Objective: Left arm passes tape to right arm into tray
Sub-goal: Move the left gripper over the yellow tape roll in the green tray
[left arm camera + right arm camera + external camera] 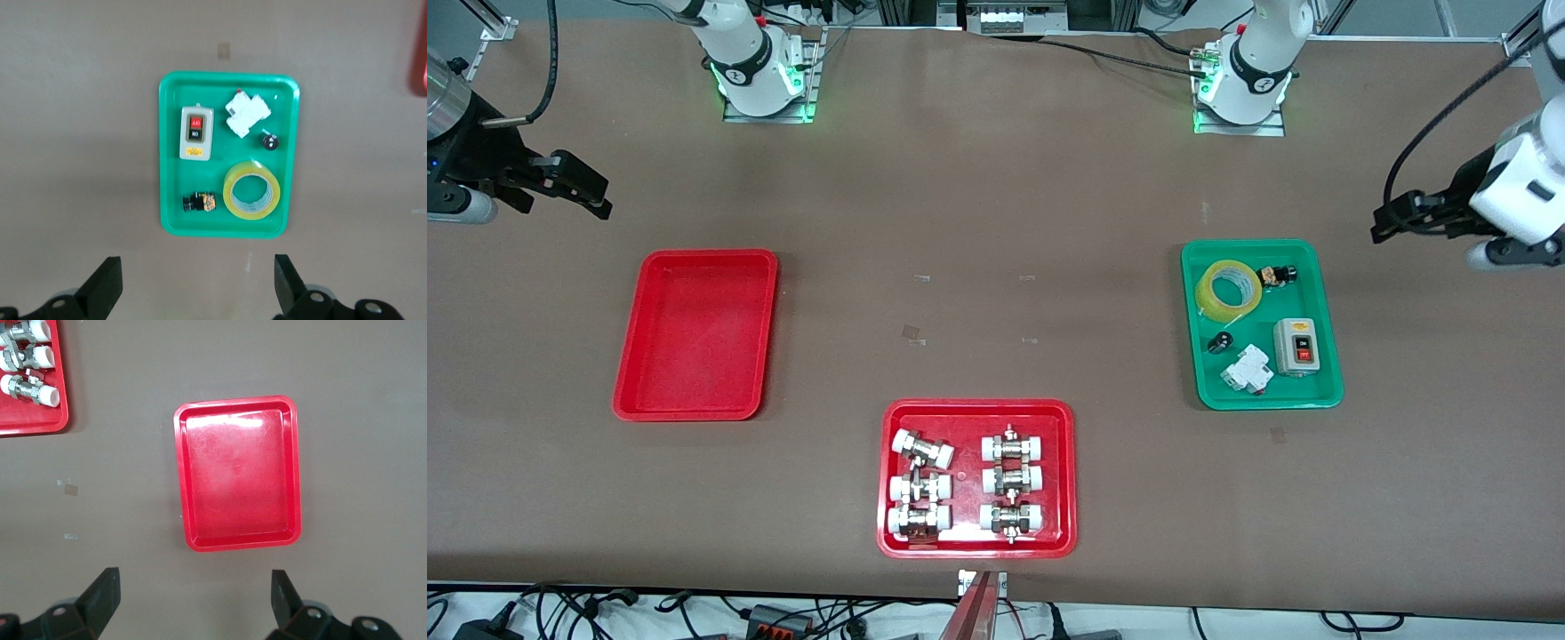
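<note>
The yellow tape (1229, 289) lies flat in the green tray (1263, 402), at the corner toward the robot bases; in the left wrist view the tape (251, 190) has a white core. The plain red tray (696, 333) sits empty toward the right arm's end, and the right wrist view looks down on this tray (240, 473). My left gripper (1387, 218) hangs open in the air past the green tray at the left arm's end, holding nothing (197, 267). My right gripper (600, 197) hangs open and empty above the table near the red tray (193, 579).
The green tray also holds a grey switch box (1296, 347), a white breaker (1247, 369), a black knob (1220, 341) and a small black-orange part (1273, 277). A second red tray (978, 405) with several pipe fittings stands nearest the front camera, mid-table.
</note>
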Controlling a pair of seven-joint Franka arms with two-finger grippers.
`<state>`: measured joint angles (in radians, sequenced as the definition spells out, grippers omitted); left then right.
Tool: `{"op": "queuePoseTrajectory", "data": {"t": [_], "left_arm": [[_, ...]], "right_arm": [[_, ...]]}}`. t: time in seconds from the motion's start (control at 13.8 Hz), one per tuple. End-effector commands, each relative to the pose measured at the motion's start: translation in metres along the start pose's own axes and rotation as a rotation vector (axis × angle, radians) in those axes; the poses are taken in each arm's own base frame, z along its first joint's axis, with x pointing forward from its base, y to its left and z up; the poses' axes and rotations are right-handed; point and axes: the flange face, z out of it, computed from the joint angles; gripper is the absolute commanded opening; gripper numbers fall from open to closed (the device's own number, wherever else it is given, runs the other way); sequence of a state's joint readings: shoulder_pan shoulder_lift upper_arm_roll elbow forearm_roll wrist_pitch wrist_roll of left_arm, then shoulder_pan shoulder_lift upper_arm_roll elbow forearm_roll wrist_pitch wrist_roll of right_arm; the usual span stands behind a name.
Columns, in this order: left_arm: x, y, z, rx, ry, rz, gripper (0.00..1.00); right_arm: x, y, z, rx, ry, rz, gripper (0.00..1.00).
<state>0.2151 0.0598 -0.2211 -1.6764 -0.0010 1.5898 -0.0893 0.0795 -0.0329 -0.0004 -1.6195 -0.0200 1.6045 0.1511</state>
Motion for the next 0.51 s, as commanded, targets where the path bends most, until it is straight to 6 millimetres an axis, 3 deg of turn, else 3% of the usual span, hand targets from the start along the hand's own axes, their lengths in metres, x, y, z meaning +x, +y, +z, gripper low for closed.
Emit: {"op": "queuePoseTrajectory", "data": {"t": [0.0,0.07,0.22,0.36,0.43], "left_arm": [[0.037,-0.002,0.062,-0.021,-0.128,0.029,1.00],[0.050,-0.002,0.095,-0.029,-0.184,0.028,1.00],[0.064,0.006,0.141,-0.038,-0.236,0.042,1.00],[0.047,0.049,0.176,-0.012,-0.252,0.089,1.00],[0.038,0.055,0.197,-0.001,-0.261,0.068,1.00]], "right_arm": [[0.000,0.001,-0.003,-0.011,0.002,-0.011,1.00],[0.000,0.000,-0.003,-0.010,0.002,-0.012,1.00],[0.000,0.000,-0.002,-0.011,0.001,-0.012,1.00],[0.000,0.000,-0.002,-0.011,-0.001,-0.014,1.00],[-0.001,0.000,-0.003,-0.011,0.001,-0.014,1.00]]}}
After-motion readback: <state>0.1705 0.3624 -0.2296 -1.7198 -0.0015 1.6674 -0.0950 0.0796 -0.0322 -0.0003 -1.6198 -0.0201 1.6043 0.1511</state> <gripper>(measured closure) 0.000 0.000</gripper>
